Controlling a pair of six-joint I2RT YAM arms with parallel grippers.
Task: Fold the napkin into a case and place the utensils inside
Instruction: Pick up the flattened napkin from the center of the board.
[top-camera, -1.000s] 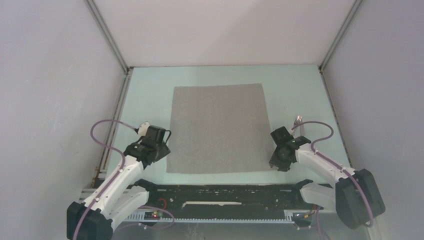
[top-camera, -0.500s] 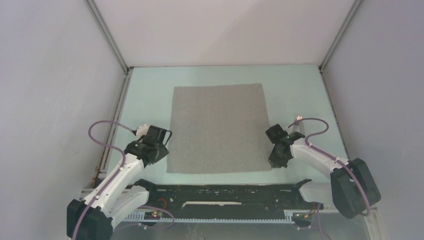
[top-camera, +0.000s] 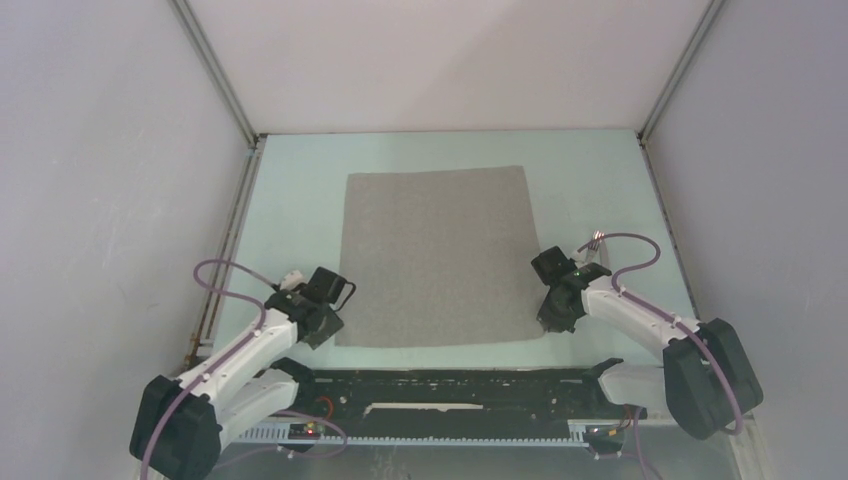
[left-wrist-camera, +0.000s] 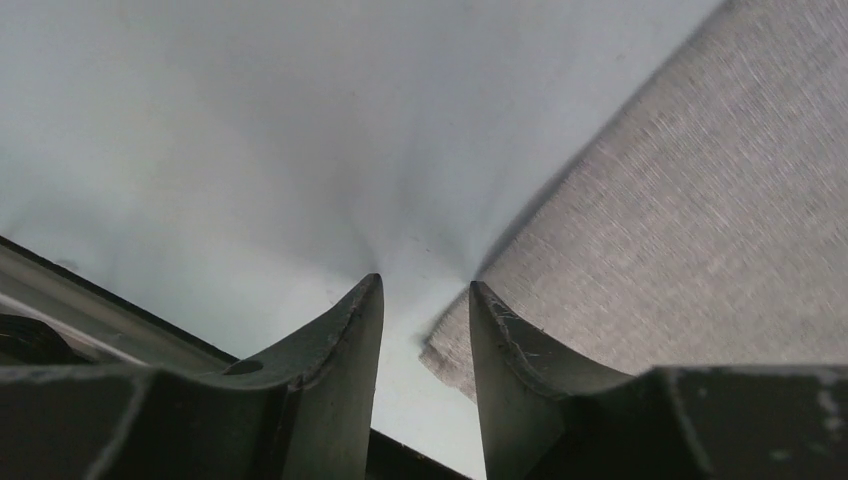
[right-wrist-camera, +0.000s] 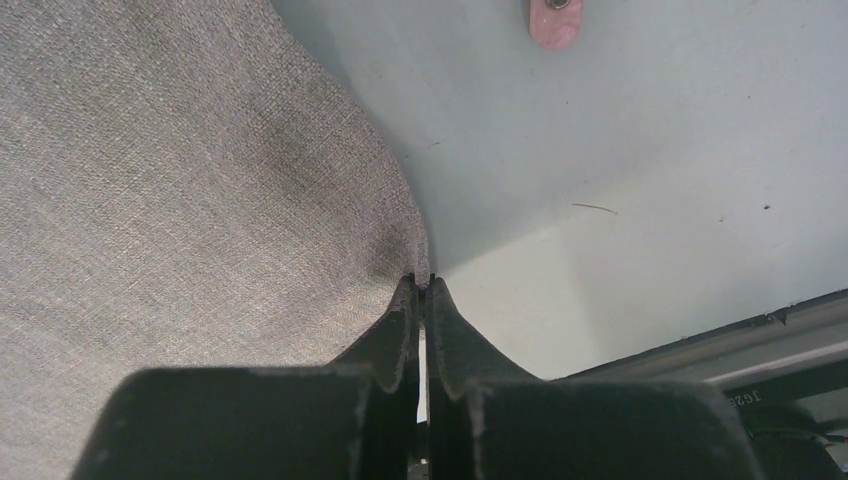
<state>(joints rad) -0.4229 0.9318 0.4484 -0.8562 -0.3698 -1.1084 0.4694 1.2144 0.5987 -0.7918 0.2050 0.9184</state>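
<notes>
The napkin (top-camera: 437, 255) lies as a flat, unfolded taupe-grey square in the middle of the table; no case is in view. My right gripper (top-camera: 549, 322) is at its near right corner. In the right wrist view its jaws (right-wrist-camera: 423, 282) are shut on the cloth's edge, and the napkin (right-wrist-camera: 180, 180) puckers up towards the tips. My left gripper (top-camera: 334, 326) is at the near left corner, open. The corner of the napkin (left-wrist-camera: 452, 352) lies between its fingers (left-wrist-camera: 425, 290), not touching either. Of the utensils, only silver fork tines (top-camera: 597, 240) and a pink handle end (right-wrist-camera: 555, 20) show.
The pale green table (top-camera: 300, 190) is boxed in by white walls with aluminium posts at the back corners. A black rail (top-camera: 450, 385) runs along the near edge between the arm bases. The right arm's purple cable (top-camera: 640, 262) loops over the utensils.
The right gripper shifted slightly at the napkin's near right corner and shut on the cloth. The left gripper moved down and nearer, reaching the near left corner, still open.
</notes>
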